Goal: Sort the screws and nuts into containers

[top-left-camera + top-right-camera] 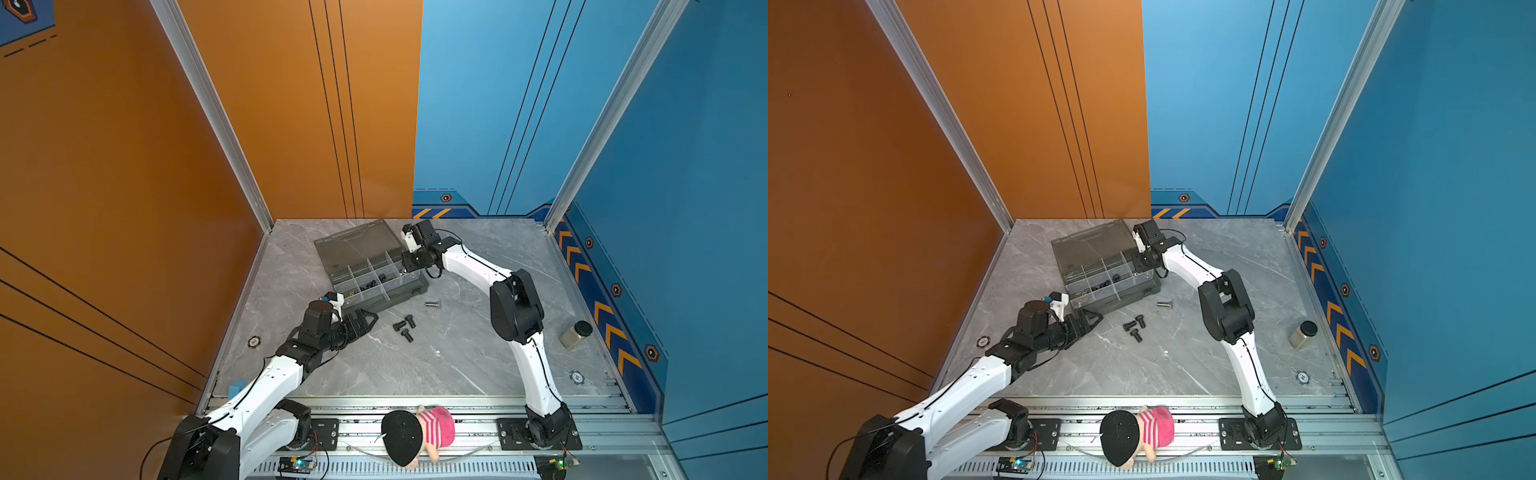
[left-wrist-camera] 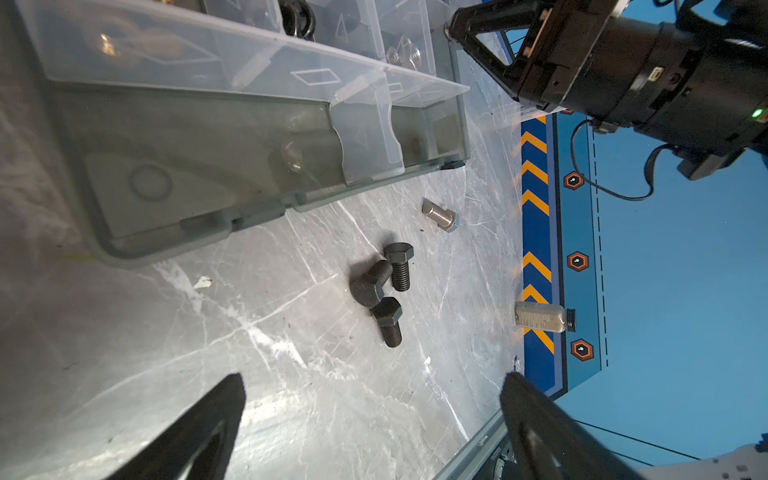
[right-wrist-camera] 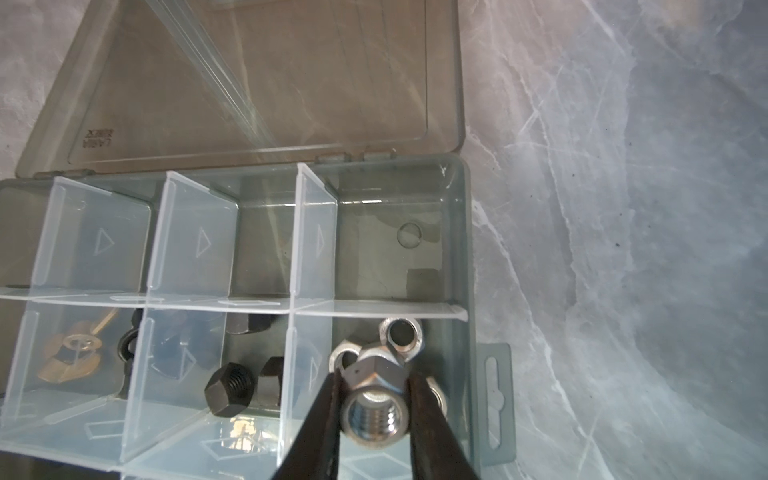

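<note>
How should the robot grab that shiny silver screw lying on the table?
Pinch the silver screw across its round threaded shaft, coming straight down from above. It lies flat on its side on the table, apart from the black screws, so both long sides are free. The open left gripper could probably take it.

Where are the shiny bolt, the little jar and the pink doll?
Shiny bolt (image 2: 435, 211): left wrist view, on its shank.
Jar (image 1: 571, 337): in a top view, on its glass side.
Doll (image 1: 438, 426): in a top view, on its pink body.

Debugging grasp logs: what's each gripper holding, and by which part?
A silver hex nut, pinched across its outer sides by the right gripper; the left gripper open, empty.
</note>
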Tool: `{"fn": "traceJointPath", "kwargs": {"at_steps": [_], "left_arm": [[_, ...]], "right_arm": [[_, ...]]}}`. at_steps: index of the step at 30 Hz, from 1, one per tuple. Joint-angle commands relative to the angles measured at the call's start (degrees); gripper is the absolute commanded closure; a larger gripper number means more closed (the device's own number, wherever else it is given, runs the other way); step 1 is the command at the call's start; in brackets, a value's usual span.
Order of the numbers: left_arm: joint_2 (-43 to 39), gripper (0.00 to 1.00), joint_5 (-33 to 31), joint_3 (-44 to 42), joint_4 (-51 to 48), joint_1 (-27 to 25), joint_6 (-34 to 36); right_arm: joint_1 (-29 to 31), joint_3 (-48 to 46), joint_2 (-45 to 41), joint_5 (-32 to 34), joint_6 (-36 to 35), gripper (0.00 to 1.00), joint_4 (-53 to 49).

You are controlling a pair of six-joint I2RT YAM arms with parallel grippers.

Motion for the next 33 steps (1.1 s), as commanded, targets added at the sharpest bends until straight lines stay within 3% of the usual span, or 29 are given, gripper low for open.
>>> {"fn": "traceJointPath", "kwargs": {"at_steps": [1, 14, 22, 33], "left_arm": [[-0.24, 0.02, -2.47, 1.50, -4.01, -0.36, 1.43], [0.95, 0.02, -13.58, 5.30, -9.76, -7.95, 2.20], [6.81, 0.02, -24.03, 10.77, -15.46, -15.88, 1.91], [24.10, 0.02, -29.15, 21.61, -16.79, -24.98, 1.01]], "right_arm": [[-0.04, 1.02, -0.77, 1.67, -0.38, 0.70, -2.36], [-0.51, -4.73, -6.92, 0.62, -1.00, 0.63, -2.05], [-1.11, -23.36, -21.18, -2.79, 0.48, 0.62, 2.84], [-2.70, -45.61, -39.17, -4.08, 3.55, 0.62, 7.13]]}}
